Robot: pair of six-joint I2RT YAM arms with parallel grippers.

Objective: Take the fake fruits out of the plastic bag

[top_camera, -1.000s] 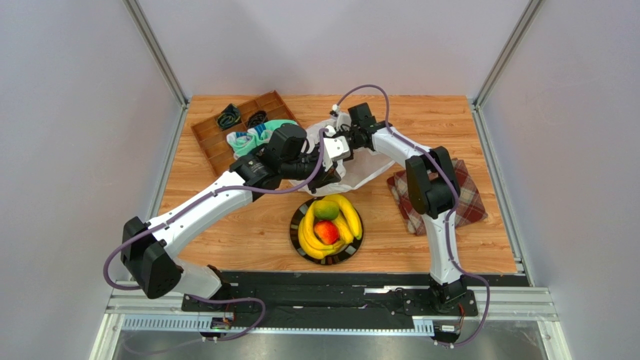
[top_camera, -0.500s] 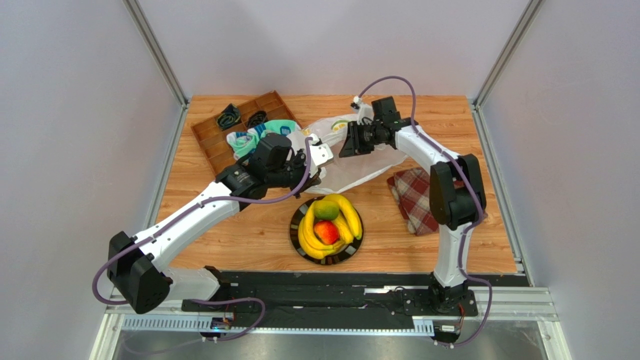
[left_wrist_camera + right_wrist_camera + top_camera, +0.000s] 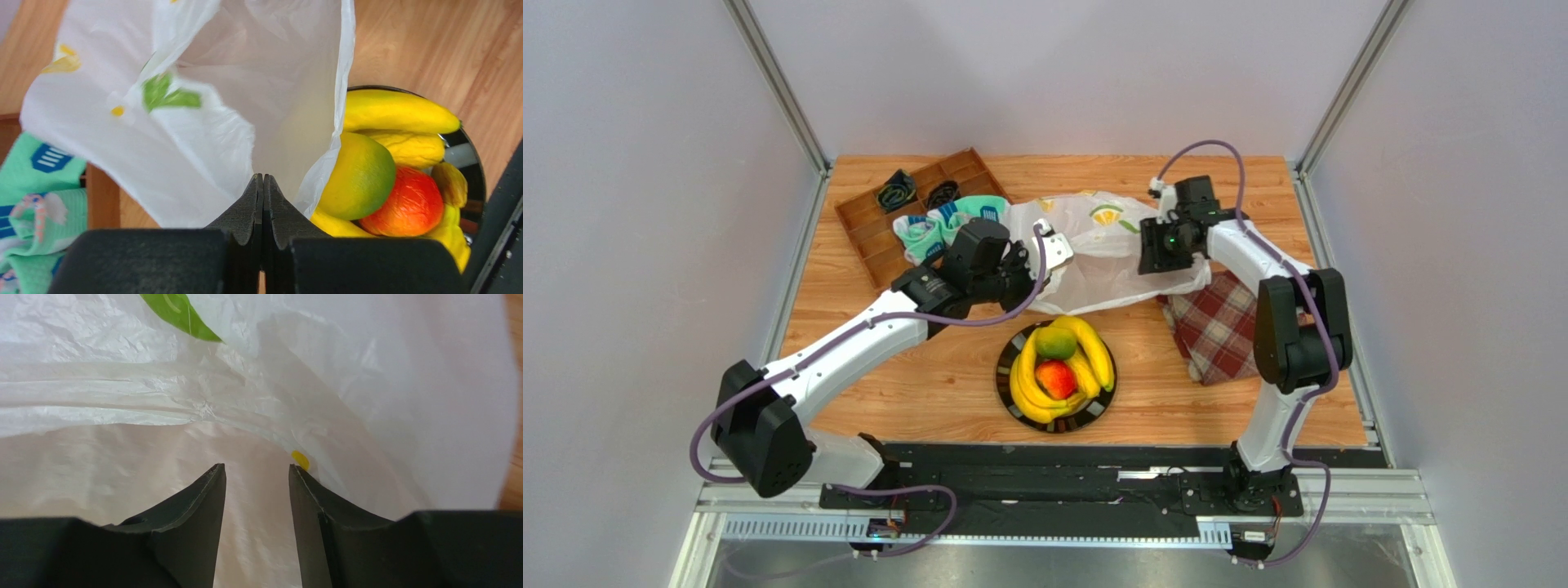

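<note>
- thin crinkly white plastic bag (image 3: 1100, 263) seems light, limp, slippery; best pinched at a rim fold
- left pincer (image 3: 263, 184) clenched on its edge; right pincer (image 3: 256, 474) parted, grasping nothing

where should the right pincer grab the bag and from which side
Probably pinch the raised fold near the bag's right end, coming straight down from above. The film is thin and limp, so only a ridge gives the open right pincer something to close on; the left pincer clamps the opposite edge.
</note>
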